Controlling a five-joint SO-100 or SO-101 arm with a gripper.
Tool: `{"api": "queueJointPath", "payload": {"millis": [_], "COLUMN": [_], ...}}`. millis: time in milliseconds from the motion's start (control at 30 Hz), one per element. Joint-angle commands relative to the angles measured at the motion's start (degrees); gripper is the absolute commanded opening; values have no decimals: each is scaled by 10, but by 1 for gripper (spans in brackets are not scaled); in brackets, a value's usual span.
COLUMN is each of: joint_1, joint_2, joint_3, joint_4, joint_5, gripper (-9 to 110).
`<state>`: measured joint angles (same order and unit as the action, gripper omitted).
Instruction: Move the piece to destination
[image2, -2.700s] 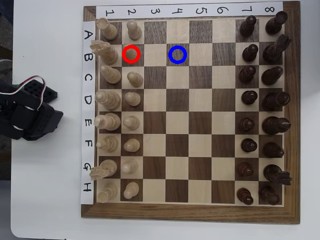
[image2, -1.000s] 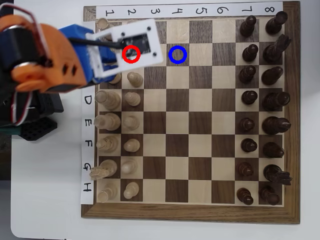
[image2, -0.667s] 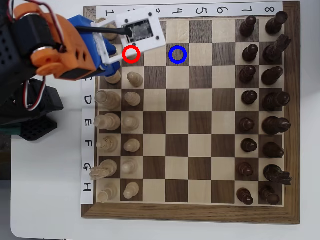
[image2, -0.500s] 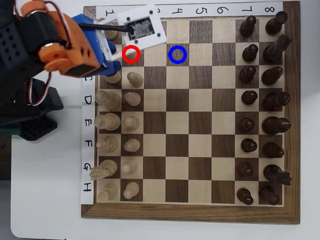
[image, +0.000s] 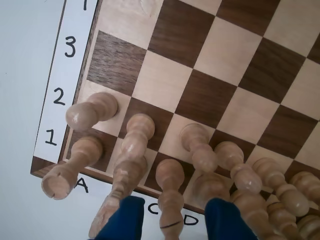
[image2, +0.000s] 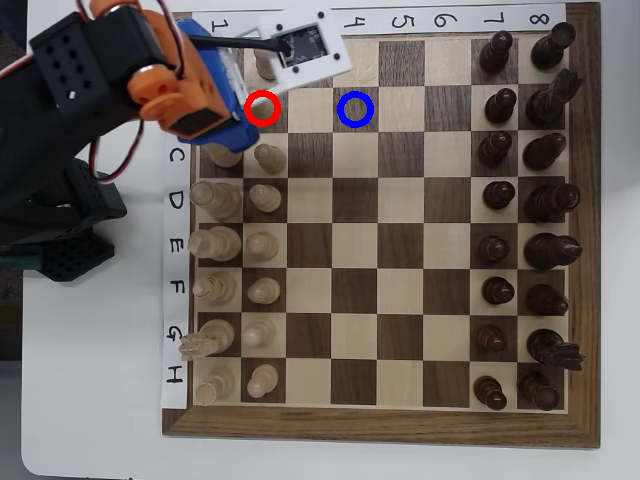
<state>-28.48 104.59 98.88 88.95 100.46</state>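
Observation:
In the wrist view the piece, a small pale pawn, stands on the dark square in file B, rank 2. It is between the pawn by the "2" label and another pawn. My gripper is open and empty, its blue fingertips above the pale back row with a tall pale piece between them. In the overhead view the destination, the blue-ringed dark square, is bare. It lies two squares right of the red-ringed square. The arm head hides the fingers and borders the red ring.
Pale back-row pieces and pawns crowd ranks 1 and 2 under the gripper. Dark pieces fill the right two columns in the overhead view. The board's middle columns hold nothing. The board's left edge carries paper labels.

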Motion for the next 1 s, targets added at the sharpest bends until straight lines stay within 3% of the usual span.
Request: {"api": "queueJointPath", "payload": {"millis": [0, 733, 833, 967], "joint_1": [-15, -63, -66, -68], "joint_2": [-4, -62, -72, -82], "joint_3": [-44, -66, -66, -66], "joint_4": [-62, -47, -49, -50], "joint_5": [466, 446, 445, 442], "gripper": [26, 16, 8, 7]}}
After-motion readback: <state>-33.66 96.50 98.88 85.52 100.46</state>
